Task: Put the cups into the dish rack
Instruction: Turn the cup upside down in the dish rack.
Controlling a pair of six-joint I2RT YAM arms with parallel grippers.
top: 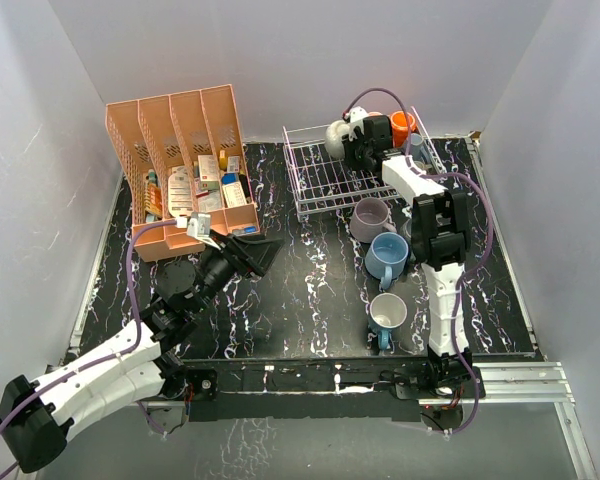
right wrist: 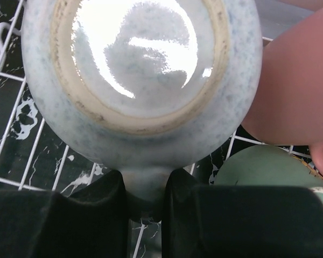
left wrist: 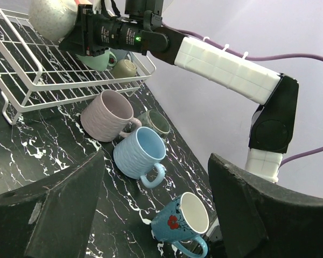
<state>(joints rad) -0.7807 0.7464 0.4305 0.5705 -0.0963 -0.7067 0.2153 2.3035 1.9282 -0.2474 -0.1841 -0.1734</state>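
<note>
here, right claw pinches the speckled cup by its handle, base toward the wrist; left claw gapes empty.

We find open table across the lower middle of the top view. The rack is bare grid on its left half. Its upper right is crowded by the right arm and the speckled mug it carries. Below the rack, a lilac mug, a blue mug and a flowered mug line the right side. An organizer fills the upper left.
</note>
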